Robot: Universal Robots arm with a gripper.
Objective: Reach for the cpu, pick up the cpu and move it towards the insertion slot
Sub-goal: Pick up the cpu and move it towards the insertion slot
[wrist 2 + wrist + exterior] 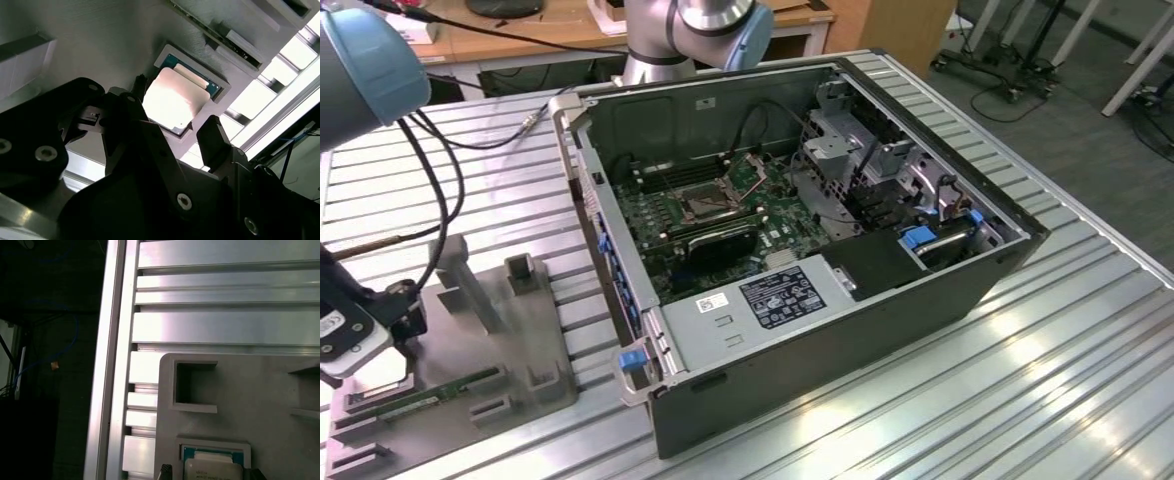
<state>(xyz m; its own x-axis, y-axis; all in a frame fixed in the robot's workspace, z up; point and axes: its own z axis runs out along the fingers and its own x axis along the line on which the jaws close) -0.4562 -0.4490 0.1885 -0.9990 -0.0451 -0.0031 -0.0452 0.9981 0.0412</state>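
As the claw [176, 106] hangs released over the grey tray [100, 40], we see its fingers [215, 140] straddling the cpu [175, 95], which lies flat in a tray recess; the insertion slot [698, 207] sits well apart from the tray, inside the computer case [881, 310].

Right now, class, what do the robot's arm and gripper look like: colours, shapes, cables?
The arm is silvery-grey metal tubing with rounded pale blue joint caps, and black cables loop beside it. In the second wrist view the gripper is matt black and angular, with silver screws and two stubby tapered fingers.
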